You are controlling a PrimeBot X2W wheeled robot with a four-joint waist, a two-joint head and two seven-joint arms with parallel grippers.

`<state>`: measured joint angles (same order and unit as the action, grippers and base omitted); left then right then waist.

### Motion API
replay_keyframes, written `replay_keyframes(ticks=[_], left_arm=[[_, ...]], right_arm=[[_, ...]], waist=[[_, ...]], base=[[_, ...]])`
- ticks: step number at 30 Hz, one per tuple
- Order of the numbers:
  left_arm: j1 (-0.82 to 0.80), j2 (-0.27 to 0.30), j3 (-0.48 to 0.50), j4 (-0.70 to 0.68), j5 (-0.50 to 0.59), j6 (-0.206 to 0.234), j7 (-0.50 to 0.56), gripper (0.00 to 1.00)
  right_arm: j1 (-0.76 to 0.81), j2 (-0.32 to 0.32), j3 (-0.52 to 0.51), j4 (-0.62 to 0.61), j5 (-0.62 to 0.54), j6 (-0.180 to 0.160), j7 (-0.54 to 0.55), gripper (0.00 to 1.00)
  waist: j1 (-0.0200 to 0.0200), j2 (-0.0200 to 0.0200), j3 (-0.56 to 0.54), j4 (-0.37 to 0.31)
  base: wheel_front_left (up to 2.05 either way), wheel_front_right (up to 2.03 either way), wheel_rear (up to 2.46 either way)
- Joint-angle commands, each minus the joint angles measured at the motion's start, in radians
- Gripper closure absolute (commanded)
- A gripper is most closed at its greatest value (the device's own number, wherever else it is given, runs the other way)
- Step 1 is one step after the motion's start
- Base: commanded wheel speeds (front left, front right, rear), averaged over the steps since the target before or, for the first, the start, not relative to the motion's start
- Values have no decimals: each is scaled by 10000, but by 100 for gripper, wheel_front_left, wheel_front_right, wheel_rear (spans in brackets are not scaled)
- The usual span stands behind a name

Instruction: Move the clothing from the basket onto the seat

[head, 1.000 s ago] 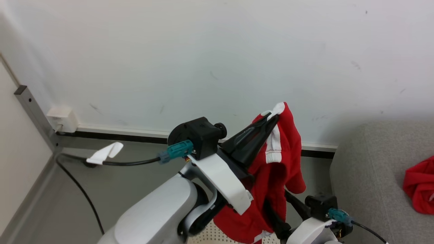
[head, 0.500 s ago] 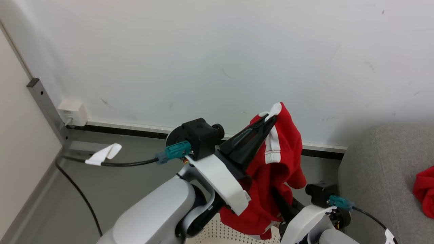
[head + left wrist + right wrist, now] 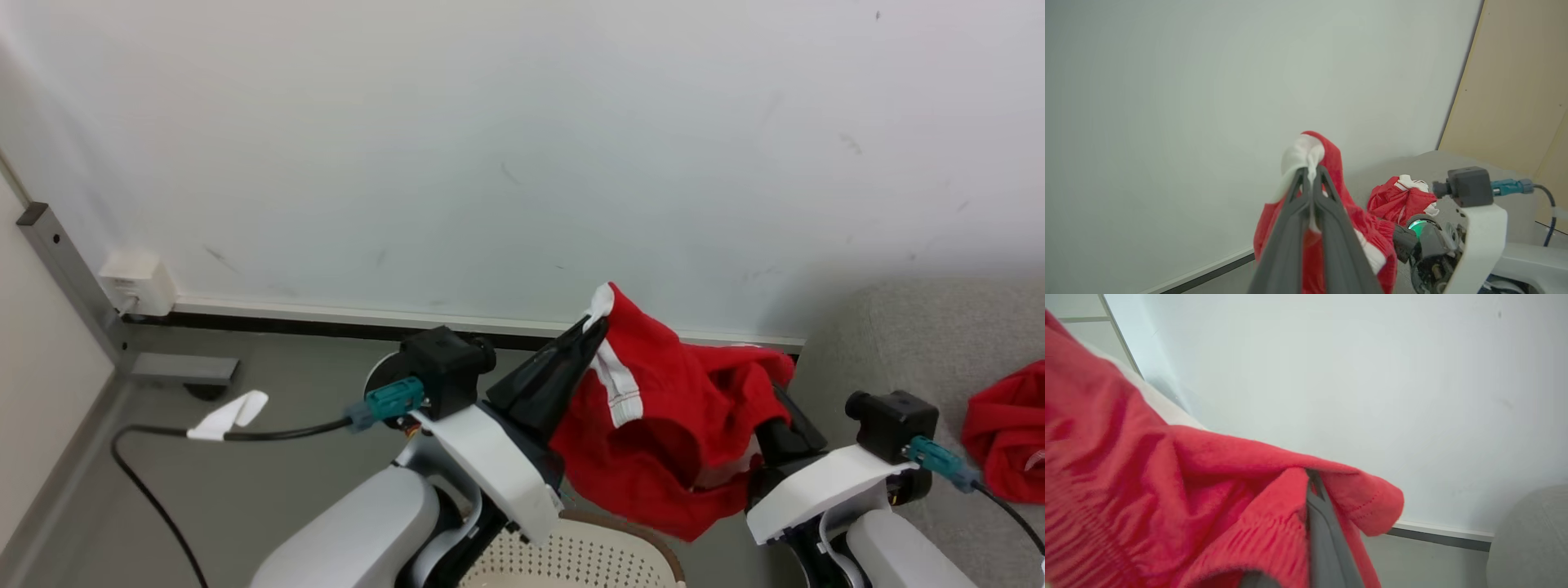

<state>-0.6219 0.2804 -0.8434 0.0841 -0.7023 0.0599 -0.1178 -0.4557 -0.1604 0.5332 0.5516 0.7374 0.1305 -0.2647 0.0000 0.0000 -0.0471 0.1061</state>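
Note:
A red garment with white trim (image 3: 678, 433) hangs stretched between my two grippers above the basket (image 3: 645, 535), whose perforated cream wall and brown rim show at the bottom edge. My left gripper (image 3: 600, 322) is shut on the garment's white trim (image 3: 1304, 153). My right gripper (image 3: 775, 376) is shut on the garment's other side, and red fabric (image 3: 1167, 477) drapes over its dark finger (image 3: 1323, 531). The grey seat (image 3: 914, 343) stands at the right, just beyond my right gripper. A second red garment (image 3: 1008, 433) lies crumpled on it, the same garment (image 3: 1400, 200) showing in the left wrist view.
A pale wall with a dark baseboard (image 3: 326, 322) runs close behind. On the grey floor at the left lie a black cable with a white tag (image 3: 220, 416) and a white wall box (image 3: 135, 282) beside a metal post (image 3: 65, 269).
My right gripper has shut on the hanging garment and drawn it to the right, spreading it out. My left gripper now sits lower and my right one higher, and the camera has shifted a little.

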Motion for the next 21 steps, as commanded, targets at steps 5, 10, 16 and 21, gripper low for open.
replay_keyframes(ticks=[5, 10, 16, 21], left_arm=[[452, 82, -129, 111, 8, 63, -190, 100], [714, 30, -319, 277, 138, 97, -359, 9], [939, -50, -449, 543, 156, 158, -559, 0], [996, -123, -533, 679, 128, 80, -624, 0]], right_arm=[[329, -193, -790, -662, -437, 6, 9, 100], [382, -276, -1352, -1146, -675, 6, 9, 100], [241, -554, -1527, -1668, -813, 6, 9, 100], [8, -907, -1745, -2155, -843, 6, 6, 100]], waist=[[0, 0, 42, -263], [0, 0, 44, -557], [0, 0, 28, -962], [0, 0, 61, -1358]], base=[[0, 0, 0], [0, 0, 0], [0, 0, 0], [0, 0, 0]])
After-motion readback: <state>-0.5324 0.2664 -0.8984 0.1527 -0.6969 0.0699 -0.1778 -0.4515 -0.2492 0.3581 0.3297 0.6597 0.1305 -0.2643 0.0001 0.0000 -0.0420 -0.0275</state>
